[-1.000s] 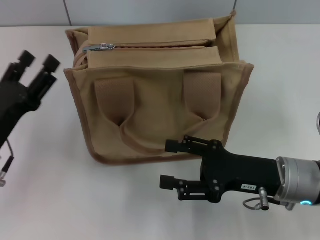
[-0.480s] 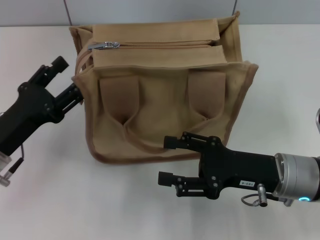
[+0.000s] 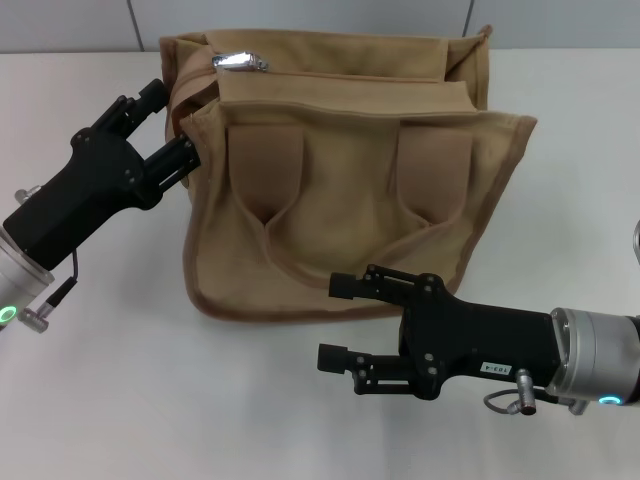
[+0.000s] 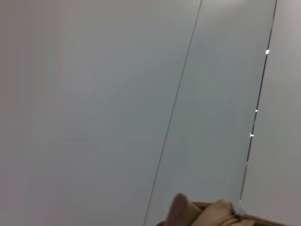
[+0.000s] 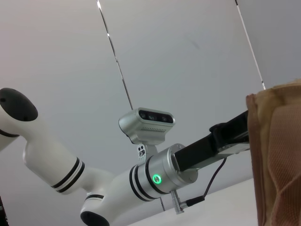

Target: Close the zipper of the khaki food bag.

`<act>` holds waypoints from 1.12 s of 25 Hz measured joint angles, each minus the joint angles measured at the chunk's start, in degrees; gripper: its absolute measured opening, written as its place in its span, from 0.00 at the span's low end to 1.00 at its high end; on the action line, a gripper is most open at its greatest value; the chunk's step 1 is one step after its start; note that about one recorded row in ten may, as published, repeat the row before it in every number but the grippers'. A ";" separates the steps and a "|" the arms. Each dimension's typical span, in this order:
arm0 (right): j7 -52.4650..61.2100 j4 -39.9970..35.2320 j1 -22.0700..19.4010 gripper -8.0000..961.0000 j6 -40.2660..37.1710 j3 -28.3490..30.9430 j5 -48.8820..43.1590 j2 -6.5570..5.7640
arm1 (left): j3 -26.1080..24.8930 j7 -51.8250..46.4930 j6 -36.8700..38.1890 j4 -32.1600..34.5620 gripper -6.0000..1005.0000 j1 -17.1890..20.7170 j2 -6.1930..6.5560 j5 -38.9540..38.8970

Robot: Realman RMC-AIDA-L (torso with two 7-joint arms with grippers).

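The khaki food bag [image 3: 350, 210] stands on the white table, its strap handle facing me. At the left end of its top lies the zipper's silver pull tab [image 3: 238, 61]; the rest of the zipper runs right along a fold between the top flaps. My left gripper [image 3: 173, 123] is open, its fingertips against the bag's upper left end. In front of the bag, low over the table, my right gripper [image 3: 343, 322] is open and holds nothing. A strip of the bag [image 4: 207, 214] shows in the left wrist view, and its edge [image 5: 277, 160] in the right wrist view.
A white tabletop [image 3: 120, 400] surrounds the bag and a grey wall [image 3: 60, 25] rises behind it. The right wrist view shows my left arm [image 5: 155, 179] reaching toward the bag.
My left gripper has moved right and up to the bag's left end. The bag has shifted right and leaned back. The right gripper has stayed put.
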 joint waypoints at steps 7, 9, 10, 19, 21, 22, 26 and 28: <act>0.00 0.00 -0.23 0.84 0.29 0.03 0.00 0.00 | -0.11 -0.13 -0.72 0.24 0.78 0.90 0.10 -2.09; 0.00 0.00 -0.09 0.84 0.39 0.03 0.00 0.00 | -0.13 -0.20 -0.47 0.29 0.78 1.17 0.14 -2.54; 0.00 0.00 -0.09 0.84 0.39 0.03 0.00 0.00 | -0.15 -0.36 -0.20 0.33 0.78 1.42 0.16 -2.86; 0.00 0.00 0.30 0.84 0.52 0.03 0.00 0.00 | 0.16 -0.35 -0.22 0.51 0.77 1.35 0.22 -2.98; 0.00 0.00 0.26 0.84 0.55 0.03 0.00 0.00 | 0.09 -0.34 -0.12 0.52 0.74 1.38 0.20 -3.00; 0.00 0.00 0.24 0.84 0.55 0.03 0.00 0.00 | -0.07 -0.23 0.15 0.53 0.71 1.50 0.15 -3.03; 0.00 0.00 0.21 0.84 0.61 0.03 0.00 0.00 | -0.06 0.25 0.28 0.48 0.57 1.58 0.13 -3.05; 0.00 0.00 0.23 0.84 0.63 0.03 0.00 0.00 | -0.13 0.56 0.32 0.25 0.50 1.71 0.06 -3.32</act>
